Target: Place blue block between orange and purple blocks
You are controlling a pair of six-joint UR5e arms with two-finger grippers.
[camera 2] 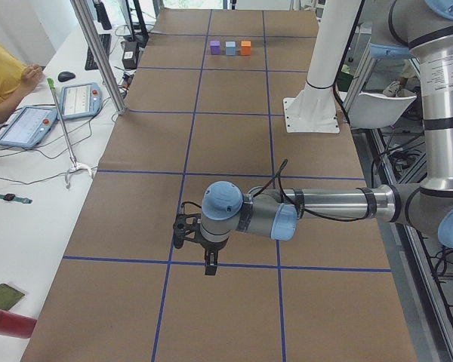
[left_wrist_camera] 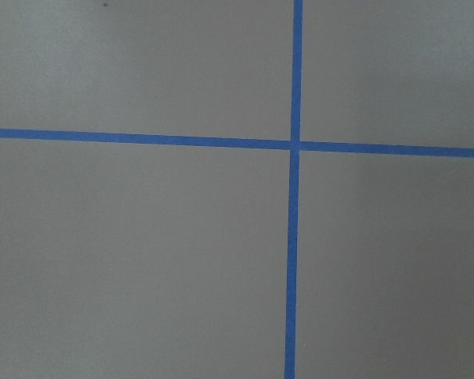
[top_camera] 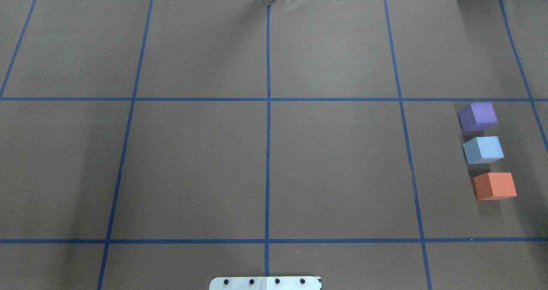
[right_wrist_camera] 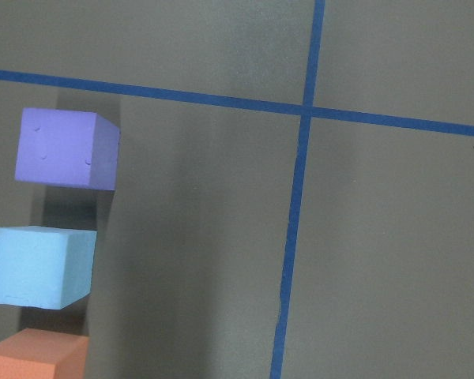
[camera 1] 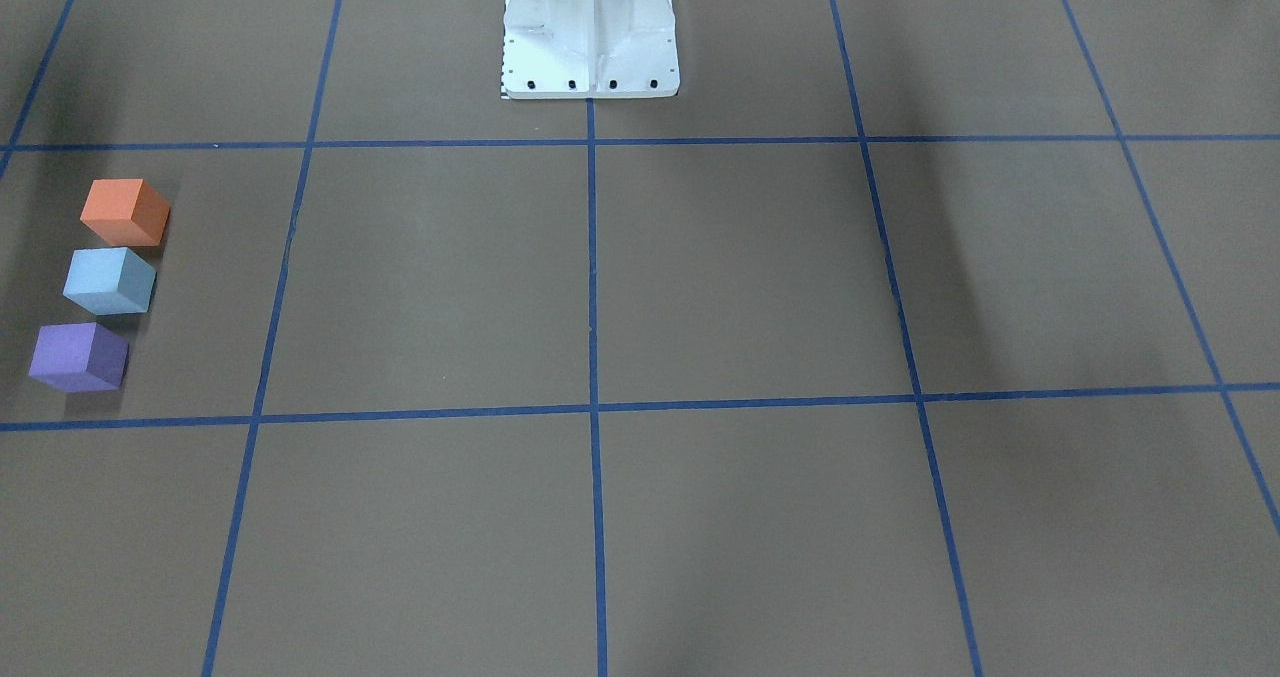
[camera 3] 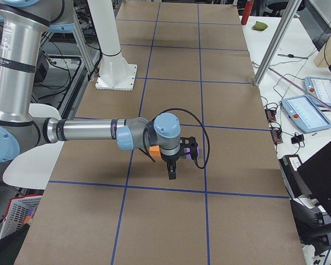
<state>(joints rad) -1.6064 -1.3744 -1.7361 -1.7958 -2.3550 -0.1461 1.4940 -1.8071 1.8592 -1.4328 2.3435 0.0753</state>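
The light blue block sits on the brown table in a row between the purple block and the orange block, with small gaps on both sides. The row also shows in the front view, as orange, blue and purple, and in the right wrist view with the blue block at the left. My right gripper hangs above the table close beside the row. My left gripper hangs far from the blocks over a tape crossing. I cannot tell whether either is open or shut.
The white robot pedestal stands at the table's middle, on the robot's edge. Blue tape lines divide the brown paper into squares. A side desk with tablets and a metal post runs along the operators' side.
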